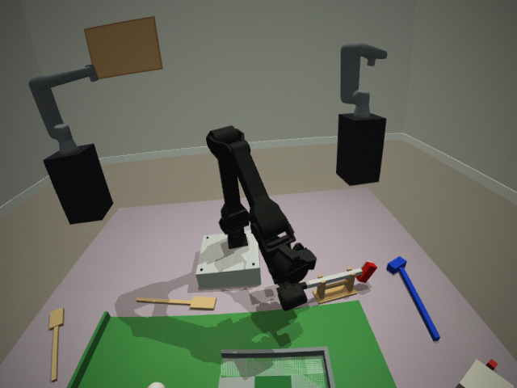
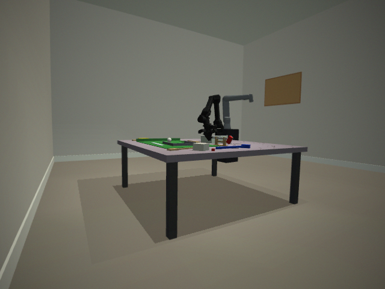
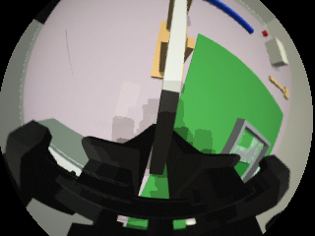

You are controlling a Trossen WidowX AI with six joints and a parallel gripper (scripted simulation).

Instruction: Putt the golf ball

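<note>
The red putter lies tilted across its wooden stand, with its red head [image 1: 367, 272] [image 2: 229, 139] at the far right end. Its light shaft [image 1: 334, 278] [image 3: 174, 64] rests on the stand [image 1: 334, 294] [image 3: 157, 66]. My gripper [image 1: 293, 294] [image 2: 209, 138] [image 3: 160, 128] is shut on the black handle, which runs between the fingers in the wrist view. The white golf ball [image 1: 156, 385] [image 2: 169, 139] is on the green mat [image 1: 342, 326], cut off by the lower edge in the top view. A grey-walled enclosure [image 1: 329, 367] [image 3: 236, 133] surrounds a dark green square; the ramp is not clearly visible.
A blue putter [image 1: 417, 301] [image 2: 231, 146] [image 3: 233, 12] lies right of the stand. Wooden putters [image 1: 203, 302] [image 1: 56, 319] lie behind and left of the mat. A pale block [image 1: 484, 376] [image 2: 200, 146] [image 3: 277, 52] and small red cube [image 1: 491, 364] [image 2: 213, 149] [image 3: 265, 33] sit at the right.
</note>
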